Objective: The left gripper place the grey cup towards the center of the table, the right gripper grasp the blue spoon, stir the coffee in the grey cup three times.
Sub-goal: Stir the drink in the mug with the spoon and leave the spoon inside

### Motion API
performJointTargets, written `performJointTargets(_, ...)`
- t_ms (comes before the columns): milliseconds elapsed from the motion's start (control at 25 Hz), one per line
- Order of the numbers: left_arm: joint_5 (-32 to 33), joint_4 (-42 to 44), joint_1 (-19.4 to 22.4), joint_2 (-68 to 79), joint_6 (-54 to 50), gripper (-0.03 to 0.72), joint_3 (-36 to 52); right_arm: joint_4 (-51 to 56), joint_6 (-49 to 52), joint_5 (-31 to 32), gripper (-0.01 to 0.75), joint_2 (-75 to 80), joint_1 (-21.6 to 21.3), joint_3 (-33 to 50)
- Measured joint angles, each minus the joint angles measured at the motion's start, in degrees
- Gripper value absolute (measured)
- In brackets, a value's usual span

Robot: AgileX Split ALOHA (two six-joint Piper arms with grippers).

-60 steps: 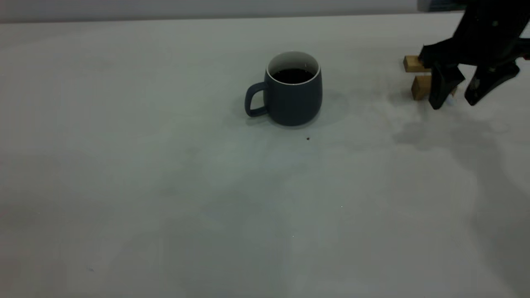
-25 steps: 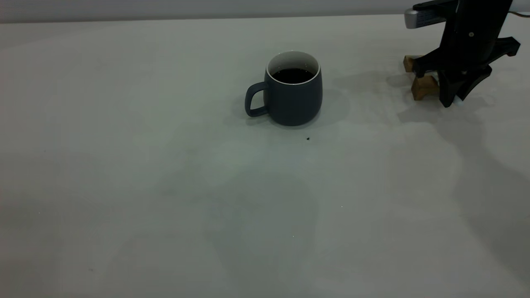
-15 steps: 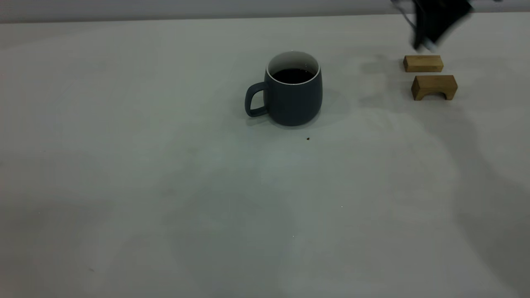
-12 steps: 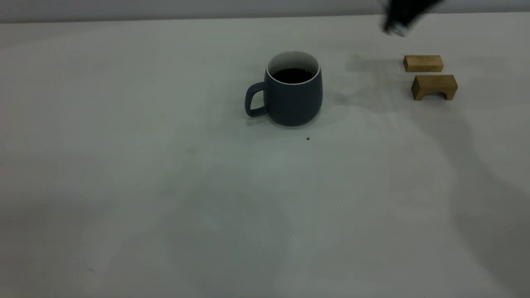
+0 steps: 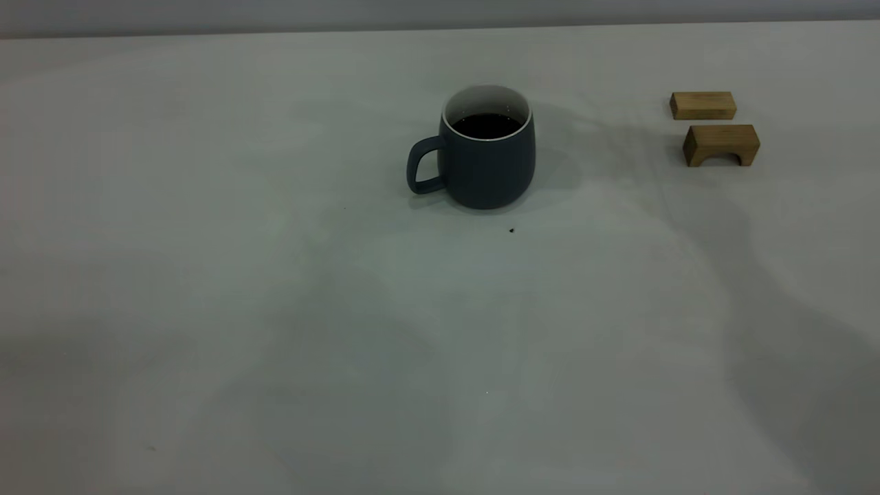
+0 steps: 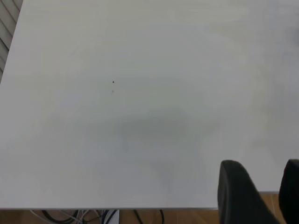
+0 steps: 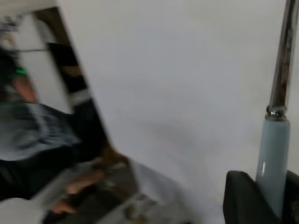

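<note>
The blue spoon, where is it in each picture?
Exterior view: not in it; only the grey cup and two wooden blocks show.
Left wrist view: not in it.
Right wrist view: the blue spoon stands between the right gripper fingers, its handle clamped.
Shared landmark: the table, seen in all three views.
</note>
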Motion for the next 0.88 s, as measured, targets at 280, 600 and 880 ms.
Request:
performJointTargets(280,0.0,0.0,0.0,0.0,0.0,0.297,0.0,3.9,18.6,0.1,0.136,0.0,0.1,0.0)
performJointTargets(600,0.0,0.0,0.0,0.0,0.0,0.297,0.0,4.2,40.3,0.9,0.136,0.6,0.5,0.0)
performJointTargets(880,0.0,0.0,0.0,0.0,0.0,0.297,0.0,8.5,44.0,2.8,0.136,4.3,0.5,0.0)
